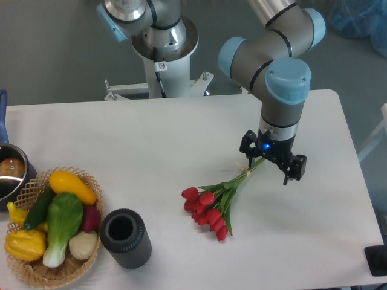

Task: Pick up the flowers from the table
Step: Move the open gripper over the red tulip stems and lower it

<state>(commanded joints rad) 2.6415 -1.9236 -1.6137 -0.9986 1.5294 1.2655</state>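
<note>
Flowers (213, 208) lie flat on the tabletop (151, 139), right of frame center. Claw (271, 163) hovers well above the table near the stem ends, fingers spread and released, gripping nothing.

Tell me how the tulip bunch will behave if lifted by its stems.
The flowers probably droop: thin stems, red heads massed far from the claw. Likely light. The tie suggests they lift together, though stems could slip between the fingers.
</note>
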